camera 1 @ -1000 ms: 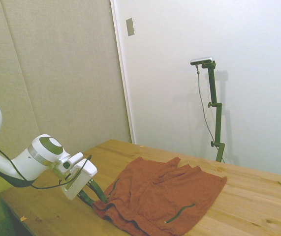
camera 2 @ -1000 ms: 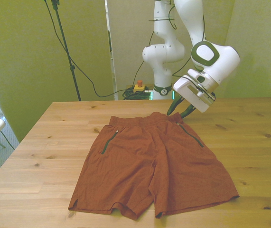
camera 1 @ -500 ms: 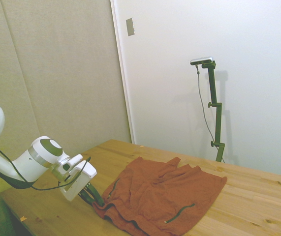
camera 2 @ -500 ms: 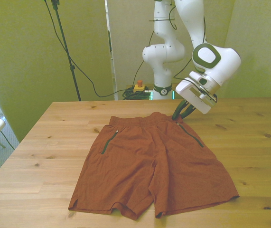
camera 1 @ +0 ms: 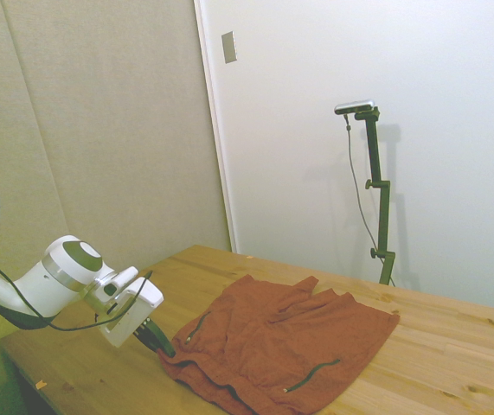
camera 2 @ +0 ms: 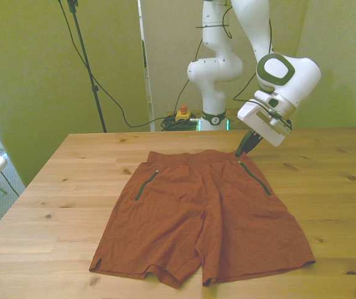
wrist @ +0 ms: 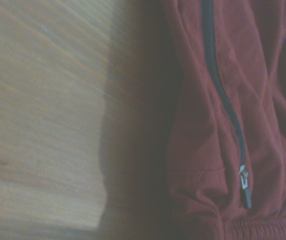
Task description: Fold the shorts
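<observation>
Front view shows the shorts [camera 2: 202,215] spread flat on the worktop [camera 2: 72,187], waistband toward the far edge where the robot's base stands, both legs reaching to the near edge. No fold is visible: both legs lie side by side, both dark pocket zippers face up, and the hems are flat. The end effector [camera 2: 245,147] is down at the waistband corner on the front view's right, its dark fingers drawn together where cloth meets wood; it looks closed on the corner of the shorts, though the pinch itself is too small to confirm. Side view agrees: the end effector [camera 1: 158,340] sits low at the left corner of the shorts [camera 1: 281,346], and the fabric there bunches slightly. From the wrist camera, a zipper [wrist: 223,100] runs along rust-red cloth, with the fabric edge beside bare wood. By my reading the task has barely begun: a corner seems to be taken, while lifting it, carrying it across to the other side, and laying the cloth down all remain.
</observation>
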Available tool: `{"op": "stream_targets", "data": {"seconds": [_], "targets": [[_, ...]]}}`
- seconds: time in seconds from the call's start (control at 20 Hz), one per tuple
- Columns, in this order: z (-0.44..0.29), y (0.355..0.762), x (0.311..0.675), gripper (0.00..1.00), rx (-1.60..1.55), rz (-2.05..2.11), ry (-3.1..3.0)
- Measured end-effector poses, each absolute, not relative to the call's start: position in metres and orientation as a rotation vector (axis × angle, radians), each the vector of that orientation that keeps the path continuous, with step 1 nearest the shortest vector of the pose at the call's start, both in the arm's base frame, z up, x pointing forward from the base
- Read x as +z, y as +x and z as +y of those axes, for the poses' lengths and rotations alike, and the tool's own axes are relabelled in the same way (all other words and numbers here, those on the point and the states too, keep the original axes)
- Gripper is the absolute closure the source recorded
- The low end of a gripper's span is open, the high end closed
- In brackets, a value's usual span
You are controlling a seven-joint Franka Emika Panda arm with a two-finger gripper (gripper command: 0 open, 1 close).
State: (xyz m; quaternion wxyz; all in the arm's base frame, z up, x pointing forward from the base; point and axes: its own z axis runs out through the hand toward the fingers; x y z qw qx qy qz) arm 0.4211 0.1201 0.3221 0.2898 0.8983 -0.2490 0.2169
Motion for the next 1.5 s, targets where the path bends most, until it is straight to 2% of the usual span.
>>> {"op": "stream_targets", "data": {"seconds": [0.25, 0.8, 1.15, 1.5], "targets": [[0.126, 0.433, 0.344, 1.00, 0.607, -0.718, 2.421], [0.112, 0.443, 0.428, 1.00, 0.653, -0.866, 2.556], [0.092, 0.447, 0.447, 1.00, 0.624, -1.073, 2.673], [0.018, 0.451, 0.469, 1.00, 0.470, -1.294, 2.881]]}}
